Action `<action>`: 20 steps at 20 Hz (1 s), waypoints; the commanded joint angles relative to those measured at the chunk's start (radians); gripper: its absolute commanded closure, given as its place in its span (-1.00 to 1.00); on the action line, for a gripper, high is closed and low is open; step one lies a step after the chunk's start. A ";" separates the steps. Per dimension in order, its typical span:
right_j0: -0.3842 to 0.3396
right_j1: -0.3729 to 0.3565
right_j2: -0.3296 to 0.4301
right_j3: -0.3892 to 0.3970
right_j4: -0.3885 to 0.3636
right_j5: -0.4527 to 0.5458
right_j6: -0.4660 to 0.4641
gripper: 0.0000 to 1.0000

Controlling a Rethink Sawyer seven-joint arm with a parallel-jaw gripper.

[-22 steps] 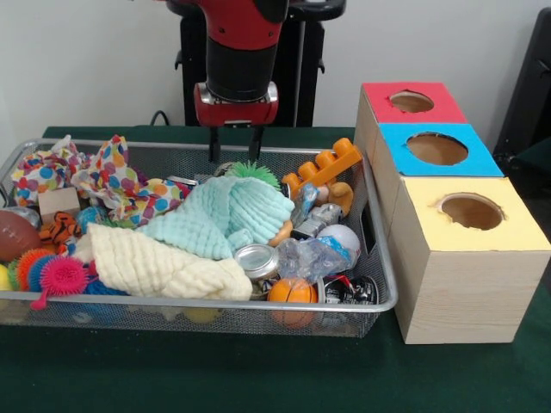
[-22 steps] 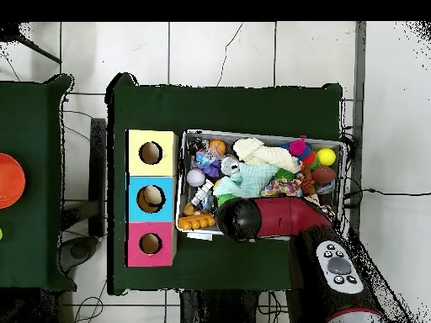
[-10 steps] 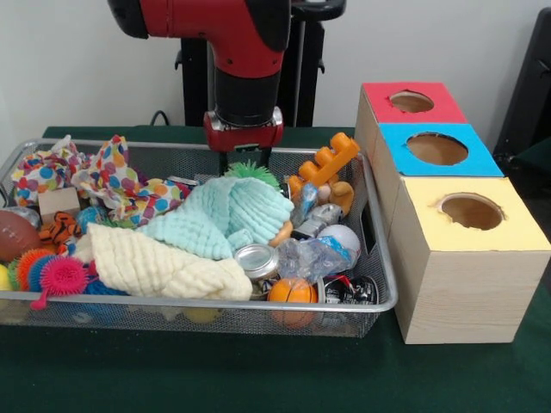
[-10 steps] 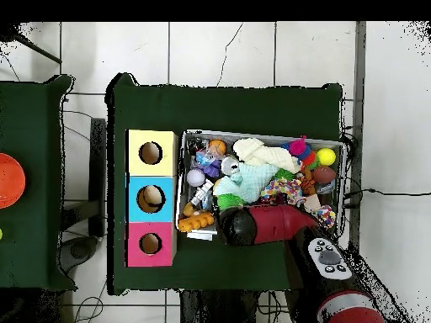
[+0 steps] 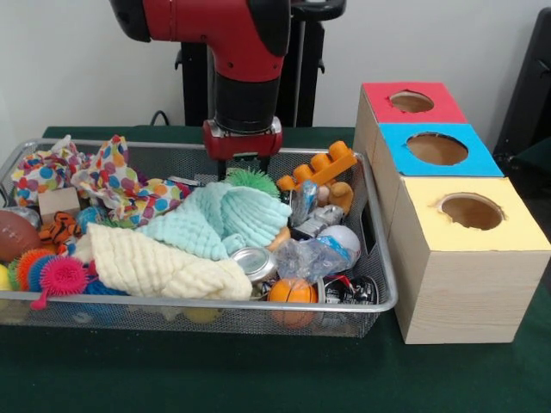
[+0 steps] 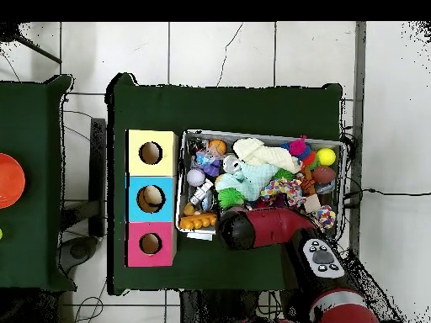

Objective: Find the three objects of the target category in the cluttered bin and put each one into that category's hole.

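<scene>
My gripper [image 5: 241, 169] hangs low at the back of the wire mesh bin [image 5: 172, 304], open, its tips dipping behind a green spiky ball [image 5: 252, 179] and hidden there. Just right of it lies an orange knobbed toy [image 5: 320, 169]. A mint knitted cloth [image 5: 225, 219] is heaped in front of the ball. Three hole boxes stand right of the bin: red [image 5: 379, 96], blue [image 5: 392, 142], yellow [image 5: 422, 224]. From overhead the red arm [image 6: 261, 227] covers the gripper at the bin's lower edge.
The bin also holds a cream cloth [image 5: 155, 267], a dotted cloth [image 5: 120, 185], a tin can [image 5: 256, 261], an orange ball [image 5: 291, 291], a pink spiky ball [image 5: 62, 277] and a football [image 5: 15, 234]. An orange dish [image 6: 7, 179] sits on the side table.
The gripper has come down from above the bin's back rim to the green spiky ball. The orange knobbed toy has dropped from tilted up to lying flatter.
</scene>
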 commanded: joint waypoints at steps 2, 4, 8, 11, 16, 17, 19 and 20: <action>0.047 0.184 -0.012 -0.001 -0.020 -0.086 0.149 -1.00; 0.052 0.180 -0.023 0.013 -0.015 -0.104 0.157 -1.00; 0.070 0.177 -0.029 0.015 0.000 -0.113 0.162 -1.00; 0.067 0.184 -0.012 0.014 0.026 -0.087 0.158 -1.00; 0.092 0.206 -0.056 0.056 0.068 -0.152 0.235 -1.00; 0.097 0.209 -0.064 0.063 0.073 -0.166 0.244 -1.00; 0.107 0.218 -0.085 0.084 0.085 -0.213 0.265 -1.00; 0.111 0.219 -0.090 0.088 0.092 -0.225 0.267 -1.00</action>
